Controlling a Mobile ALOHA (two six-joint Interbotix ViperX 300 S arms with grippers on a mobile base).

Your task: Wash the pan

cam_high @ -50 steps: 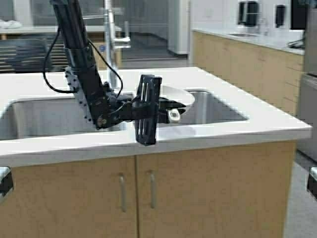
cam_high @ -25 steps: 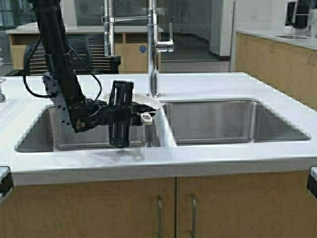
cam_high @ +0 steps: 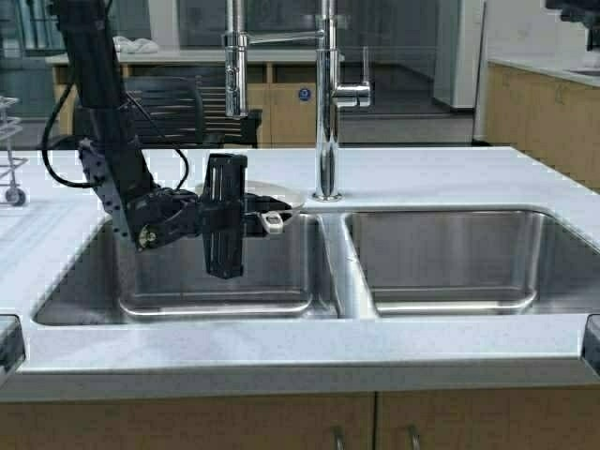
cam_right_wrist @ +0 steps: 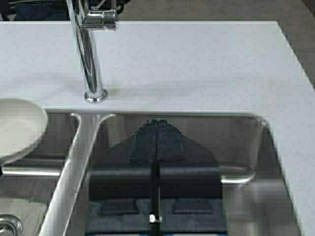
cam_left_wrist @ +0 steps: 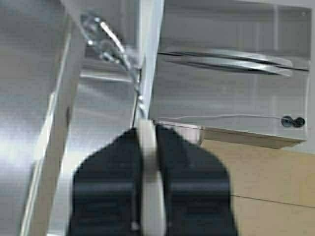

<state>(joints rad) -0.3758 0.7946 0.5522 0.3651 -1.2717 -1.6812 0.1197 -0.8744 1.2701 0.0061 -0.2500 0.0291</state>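
Observation:
The cream pan (cam_high: 278, 196) hangs level over the left sink basin (cam_high: 169, 281), close to the divider and the tap (cam_high: 326, 112). My left gripper (cam_high: 251, 217) is shut on its stubby handle (cam_high: 273, 222). In the left wrist view the cream handle (cam_left_wrist: 147, 172) sits pinched between the black fingers of the left gripper (cam_left_wrist: 146, 133). The right wrist view shows the pan's rim (cam_right_wrist: 17, 125) far off to one side. My right gripper (cam_right_wrist: 157, 124) is shut and holds nothing, above the right basin (cam_right_wrist: 236, 147). It is at the top right edge of the high view.
A double steel sink sits in a white counter (cam_high: 450, 173), with the right basin (cam_high: 459, 253) bare. A tall tap and a spring sprayer (cam_high: 234, 56) rise behind the divider. A wire rack (cam_high: 9, 155) stands at the far left. Cabinets and chairs lie beyond.
The robot has moved: the whole sink has shifted right and come nearer in the high view. The left gripper keeps its hold on the pan over the left basin.

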